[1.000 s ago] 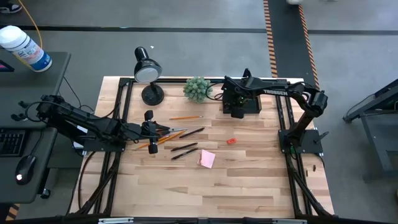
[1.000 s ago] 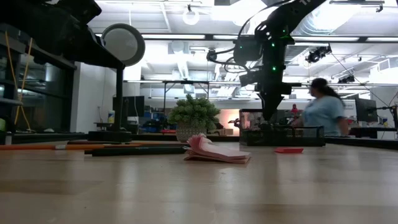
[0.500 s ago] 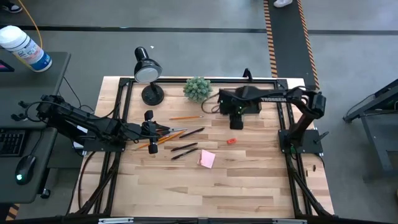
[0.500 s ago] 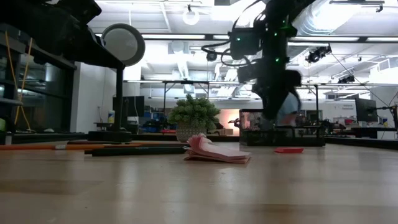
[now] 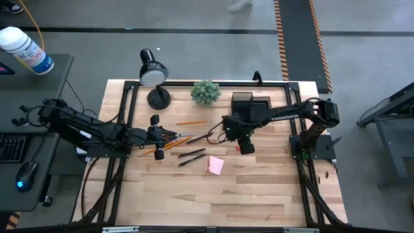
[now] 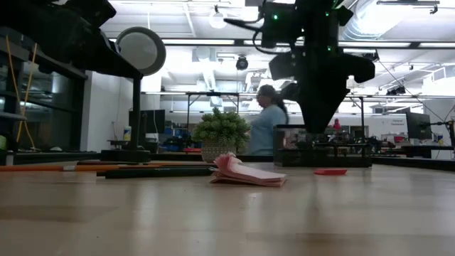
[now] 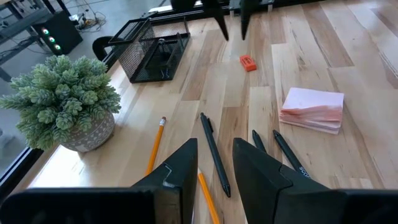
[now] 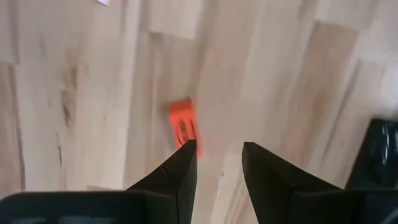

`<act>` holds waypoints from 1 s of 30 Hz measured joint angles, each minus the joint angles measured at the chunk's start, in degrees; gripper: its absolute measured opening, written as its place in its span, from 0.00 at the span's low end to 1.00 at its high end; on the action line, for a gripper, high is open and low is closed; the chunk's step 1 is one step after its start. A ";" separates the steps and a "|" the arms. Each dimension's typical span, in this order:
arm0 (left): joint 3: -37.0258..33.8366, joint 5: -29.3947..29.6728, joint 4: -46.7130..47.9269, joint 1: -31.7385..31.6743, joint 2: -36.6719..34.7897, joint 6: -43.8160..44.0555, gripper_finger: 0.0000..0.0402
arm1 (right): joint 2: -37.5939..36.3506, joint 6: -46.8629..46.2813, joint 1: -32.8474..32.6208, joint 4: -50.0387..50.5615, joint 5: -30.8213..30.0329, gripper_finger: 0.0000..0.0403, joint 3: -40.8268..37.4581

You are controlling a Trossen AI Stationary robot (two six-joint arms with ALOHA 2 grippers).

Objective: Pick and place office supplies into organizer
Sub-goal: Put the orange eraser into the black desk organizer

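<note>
My right gripper (image 8: 217,149) is open and hangs above the small red eraser (image 8: 185,127), which lies flat on the wood just off one fingertip. The left wrist view shows the same fingers (image 7: 230,22) clear above the eraser (image 7: 248,62). The black mesh organizer (image 5: 251,101) stands near the table's far edge, behind that arm. My left gripper (image 7: 214,165) is open and high over the pens and pencils (image 5: 193,154) at the left. An orange pencil (image 7: 208,199) shows between its fingers. The pink sticky-note pad (image 5: 215,166) lies flat toward the middle.
A green plant ball in a pot (image 5: 206,92) and a black desk lamp (image 5: 154,77) stand along the far edge, left of the organizer. Another pencil (image 5: 193,122) lies apart from the pens. The near half of the table (image 5: 220,200) is bare wood. A person (image 6: 269,129) walks in the room behind.
My right gripper has left the spot over the organizer at the far edge. It has swung toward the table's near side and a little left, and now hangs over the red eraser. The left arm has kept still. A person has walked across the room behind.
</note>
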State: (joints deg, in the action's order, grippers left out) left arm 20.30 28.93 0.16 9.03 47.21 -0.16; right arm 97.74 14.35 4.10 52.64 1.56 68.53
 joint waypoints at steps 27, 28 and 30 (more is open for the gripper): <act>-0.01 0.00 0.00 -0.01 0.01 0.00 0.22 | 9.66 0.16 -2.27 -0.81 3.00 0.30 -0.02; -0.01 0.00 0.00 0.01 0.01 0.00 0.22 | 9.76 0.26 -2.27 -0.85 3.00 0.30 -0.02; -0.01 0.00 0.00 0.01 0.01 0.01 0.22 | 9.96 0.61 -2.27 -0.92 2.95 0.30 -0.02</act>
State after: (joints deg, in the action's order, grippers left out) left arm 20.29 28.93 0.16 9.04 47.22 -0.15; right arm 107.70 14.96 1.83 51.72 4.51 68.51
